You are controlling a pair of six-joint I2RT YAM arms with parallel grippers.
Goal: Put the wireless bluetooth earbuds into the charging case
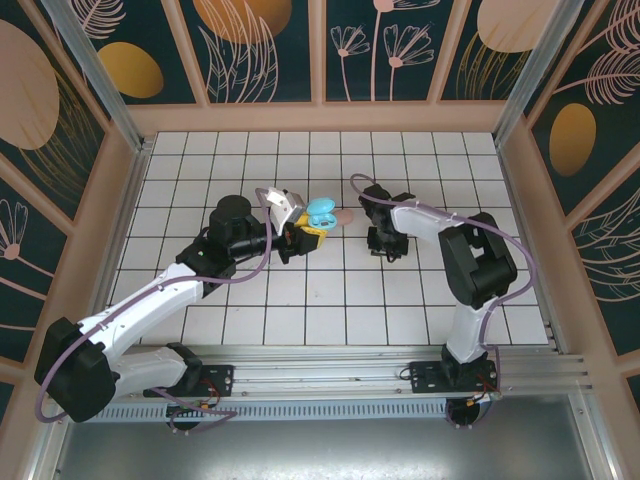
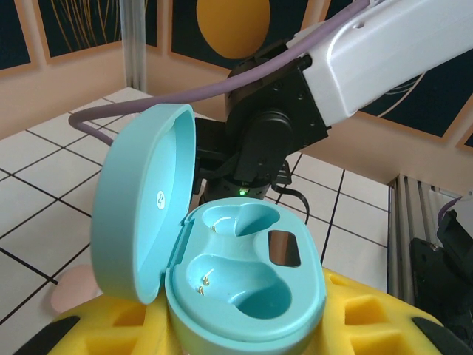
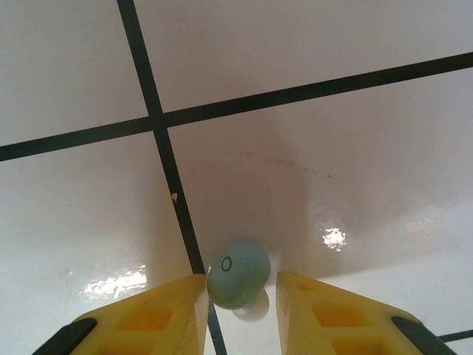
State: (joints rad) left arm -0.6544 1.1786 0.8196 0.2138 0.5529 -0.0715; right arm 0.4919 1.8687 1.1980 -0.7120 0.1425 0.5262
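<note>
The left claw (image 2: 244, 336) pinches the base of a teal charging case (image 2: 244, 274), whose lid (image 2: 140, 214) stands open above the fingers. Beyond it the right claw (image 3: 238, 318) points down at the tiled floor (image 3: 332, 148). Its fingers (image 3: 318, 318) are slightly spread around a light blue earbud (image 3: 238, 279), which touches one pad and sits just clear of the other.

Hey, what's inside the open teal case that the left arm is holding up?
Inside the teal case are two moulded wells, both empty, with small gold contacts, and a dark rectangular window. Its sides are held by the left yellow fingers.
</note>
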